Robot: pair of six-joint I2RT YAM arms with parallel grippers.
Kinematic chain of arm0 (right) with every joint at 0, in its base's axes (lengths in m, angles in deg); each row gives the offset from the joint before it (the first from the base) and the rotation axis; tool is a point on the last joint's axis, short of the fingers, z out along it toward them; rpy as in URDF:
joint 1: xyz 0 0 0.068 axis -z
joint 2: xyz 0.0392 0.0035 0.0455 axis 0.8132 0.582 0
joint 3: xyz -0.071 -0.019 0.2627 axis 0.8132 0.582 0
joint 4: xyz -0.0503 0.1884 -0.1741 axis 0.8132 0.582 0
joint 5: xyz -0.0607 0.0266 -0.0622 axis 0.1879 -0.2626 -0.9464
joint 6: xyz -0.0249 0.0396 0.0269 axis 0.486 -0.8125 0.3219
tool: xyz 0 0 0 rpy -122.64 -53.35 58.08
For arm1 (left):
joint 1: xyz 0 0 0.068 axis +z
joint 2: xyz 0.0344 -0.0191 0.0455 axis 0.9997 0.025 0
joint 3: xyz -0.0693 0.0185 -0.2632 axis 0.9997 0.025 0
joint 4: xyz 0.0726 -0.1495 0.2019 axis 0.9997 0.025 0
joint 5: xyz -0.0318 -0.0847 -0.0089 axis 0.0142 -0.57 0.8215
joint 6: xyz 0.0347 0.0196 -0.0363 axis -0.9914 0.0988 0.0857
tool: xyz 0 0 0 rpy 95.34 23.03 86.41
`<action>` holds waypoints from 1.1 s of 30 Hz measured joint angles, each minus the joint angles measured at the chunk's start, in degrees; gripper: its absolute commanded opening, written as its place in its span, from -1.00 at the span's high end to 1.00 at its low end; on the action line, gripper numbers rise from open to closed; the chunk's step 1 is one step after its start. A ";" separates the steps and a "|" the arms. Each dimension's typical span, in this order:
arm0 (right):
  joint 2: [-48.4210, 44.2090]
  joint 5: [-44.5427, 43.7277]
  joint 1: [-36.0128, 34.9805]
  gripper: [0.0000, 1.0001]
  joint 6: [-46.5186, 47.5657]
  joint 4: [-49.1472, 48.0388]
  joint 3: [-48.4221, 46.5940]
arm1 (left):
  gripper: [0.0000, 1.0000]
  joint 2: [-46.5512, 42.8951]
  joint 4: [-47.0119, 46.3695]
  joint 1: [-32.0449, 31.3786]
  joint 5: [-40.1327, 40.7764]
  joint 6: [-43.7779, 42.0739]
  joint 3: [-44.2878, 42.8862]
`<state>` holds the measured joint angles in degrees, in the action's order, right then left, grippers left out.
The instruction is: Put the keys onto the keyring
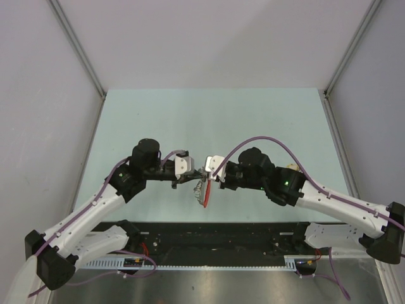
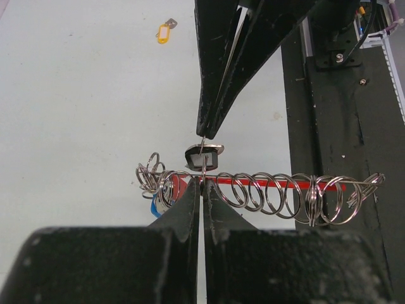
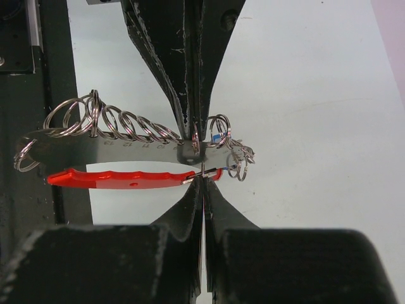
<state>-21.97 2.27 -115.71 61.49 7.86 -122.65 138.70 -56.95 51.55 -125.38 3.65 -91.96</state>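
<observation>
Left gripper (image 2: 201,188): fingers pinched shut on the keyring (image 2: 266,190), held aloft at centre.
Right gripper (image 3: 202,183): closed tight on its thin wire, opposite.
Yellow key (image 2: 164,31): on the table (image 2: 76,126), rightward, well apart.
Technique: likely steady one pinch and pry the coil gently, without twisting.

Left end effector (image 2: 202,182), right end effector (image 2: 206,133), both pinching keyring (image 2: 272,184), yellow key (image 2: 164,31) apart

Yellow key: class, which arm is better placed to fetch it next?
Right, probably: the yellow key lies beyond the right gripper, on that arm's side, while the left gripper, shut on the keyring, can hold it.
</observation>
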 measured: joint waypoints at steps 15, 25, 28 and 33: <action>-0.50 0.20 -0.85 1.00 0.33 -0.09 0.00 | 1.00 0.22 0.11 -0.20 -0.13 -0.20 0.00; -0.50 0.17 -0.87 1.00 0.70 0.04 0.00 | 0.99 0.79 0.17 -0.26 -0.15 -0.20 0.00; -0.50 0.20 -0.87 1.00 0.70 0.07 0.00 | 1.00 0.96 0.26 -0.28 -0.15 -0.20 0.00; -0.50 0.31 -0.87 1.00 0.76 0.13 0.00 | 0.99 1.07 0.37 -0.35 -0.15 -0.20 0.00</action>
<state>-22.47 2.57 -116.58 62.25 7.99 -122.65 139.77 -56.57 51.20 -125.54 3.46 -91.96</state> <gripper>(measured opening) 0.009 0.009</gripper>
